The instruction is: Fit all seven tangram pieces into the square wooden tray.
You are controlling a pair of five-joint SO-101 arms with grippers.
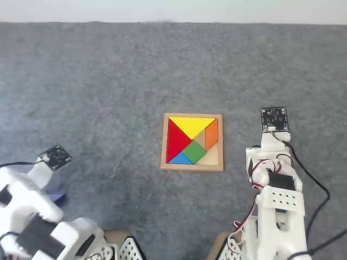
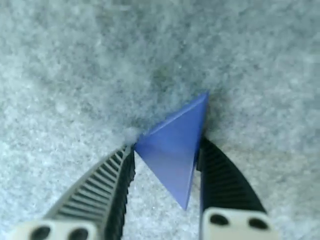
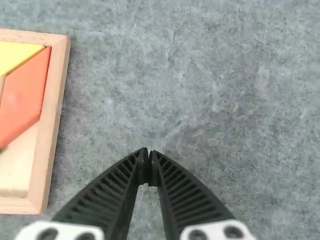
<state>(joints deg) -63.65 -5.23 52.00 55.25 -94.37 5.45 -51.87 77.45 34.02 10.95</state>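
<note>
The left gripper [image 2: 166, 146] is closing on a blue triangle [image 2: 172, 155] by one corner and one edge, so I think it may twist out. The tray [image 1: 192, 167] lies well apart at 2 o'clock; its free 5 o'clock corner looks tight. The right gripper [image 3: 148, 152] is pressed together, empty.

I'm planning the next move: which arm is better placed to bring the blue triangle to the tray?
Left. The left hand is already closing on the blue triangle on the carpet. The right hand is shut and empty beside the tray, away from that piece.
</note>
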